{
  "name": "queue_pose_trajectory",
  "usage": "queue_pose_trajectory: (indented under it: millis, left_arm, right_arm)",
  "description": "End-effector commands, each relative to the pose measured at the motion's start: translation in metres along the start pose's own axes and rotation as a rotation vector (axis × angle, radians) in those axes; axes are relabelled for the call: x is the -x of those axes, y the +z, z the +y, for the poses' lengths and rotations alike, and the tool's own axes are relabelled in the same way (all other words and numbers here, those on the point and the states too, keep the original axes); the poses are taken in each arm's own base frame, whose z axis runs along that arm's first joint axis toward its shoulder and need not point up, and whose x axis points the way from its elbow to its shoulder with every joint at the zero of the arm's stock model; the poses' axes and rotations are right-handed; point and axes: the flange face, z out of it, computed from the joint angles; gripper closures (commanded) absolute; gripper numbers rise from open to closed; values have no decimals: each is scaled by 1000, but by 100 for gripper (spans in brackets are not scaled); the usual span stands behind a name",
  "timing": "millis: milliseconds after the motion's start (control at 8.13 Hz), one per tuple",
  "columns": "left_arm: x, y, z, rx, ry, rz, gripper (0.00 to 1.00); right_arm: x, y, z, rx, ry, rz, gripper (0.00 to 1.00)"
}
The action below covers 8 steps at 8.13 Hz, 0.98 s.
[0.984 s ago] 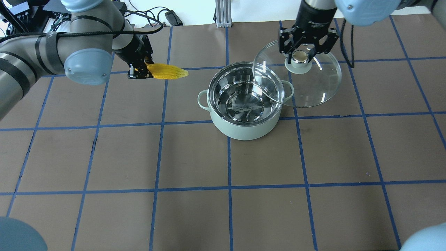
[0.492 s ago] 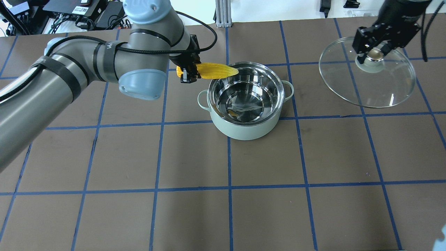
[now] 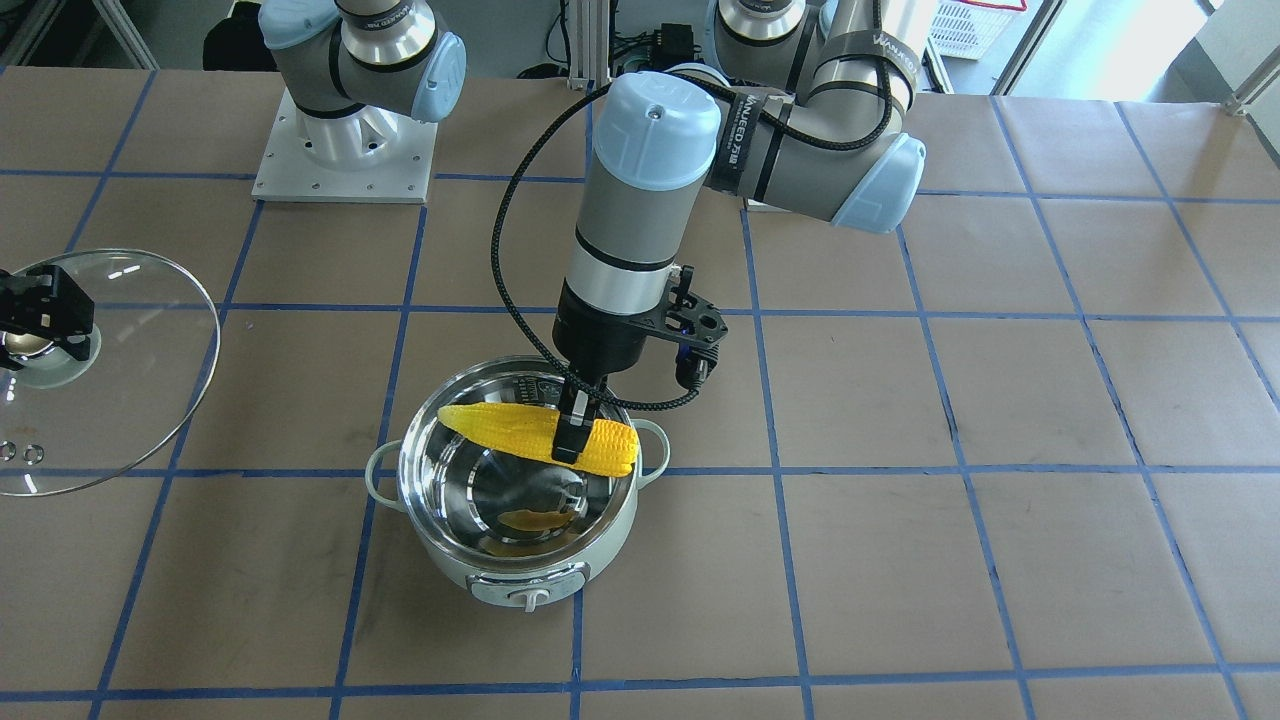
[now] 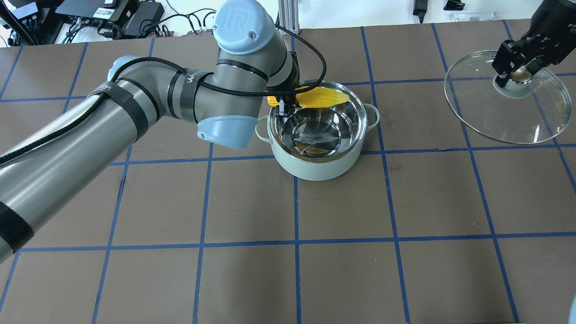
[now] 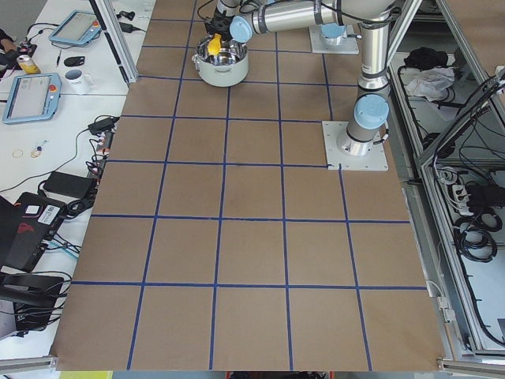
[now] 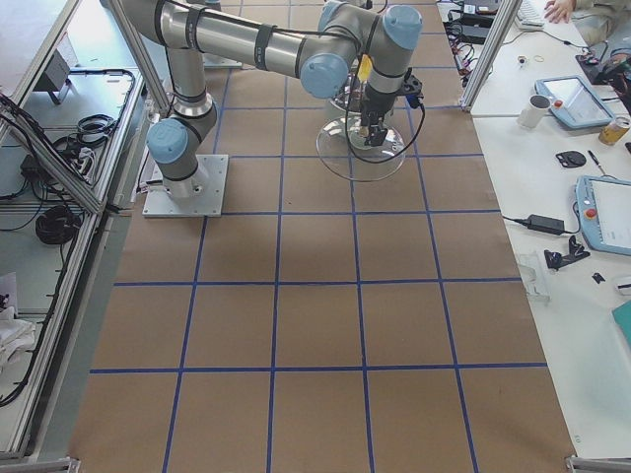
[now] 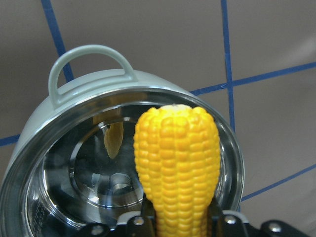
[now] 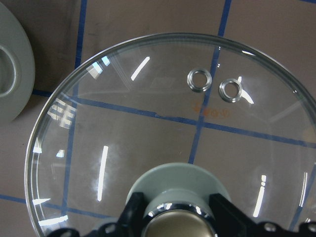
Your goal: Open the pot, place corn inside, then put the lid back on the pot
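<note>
Over the pot [image 4: 315, 168]: left arm reaches in from the robot's left, forearm running across the bench [image 4: 405, 202], elbow bent, last wrist link pointing straight down in the front-facing view. Cable loops around the wrist.

Left end effector [image 3: 572, 432] is clamped on the corn [image 3: 510, 432], fingers pinching it nearer the thick end than the middle. Cob is roughly level and sits above the rim, over the pot's opening, not inside. Tapered tip points toward the robot's right. Left wrist view looks along the cob to the thick end, with the steel bowl under it and one loop handle beyond. Yellow reflection of the cob shows on the shiny bottom.

Pot stands upright on the bench, uncovered, control knob panel facing the operators' side.

Right arm: only the wrist shows in the overhead view, coming in at the far right corner. Right end effector [image 4: 517, 74] is closed around the knob of the lid [image 4: 504, 117], fingers on either side of it per the right wrist view. Lid hangs tilted, well apart from the pot on the robot's right; bench grid lines show through the glass and two vent holes are visible near the rim. Cannot tell if the rim touches the bench.
</note>
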Motion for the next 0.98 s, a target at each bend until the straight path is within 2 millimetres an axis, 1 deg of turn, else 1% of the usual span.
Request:
queue_pose_trajectory:
  millis: [0,123,246,369,492,615,738,861]
  left_arm:
    - [10,26,16,3,18,-36,100]
    - [12,45,14,-4,17,-64,100]
    - [15,69,12,-9,14,-96,79]
    - [15,73,12,-6,9,-103,58]
    - [13,62,13,-5,-38,-85,21]
    - [9,56,13,0,-57,-50,0]
    - [4,49,15,18,-50,-6,0]
    - [4,47,16,24,-45,-1,0]
  right_arm:
    - [-1,5,1,2,-4,-7,96]
    - [-1,5,1,3,-1,-7,96]
    - [-1,5,1,3,-1,-7,96]
    - [-1,4,1,0,1,-9,96]
    - [0,4,1,1,4,-11,96]
    - [0,4,1,0,5,-12,96]
    - [1,4,1,-1,5,-15,96]
    - [1,4,1,0,8,-16,96]
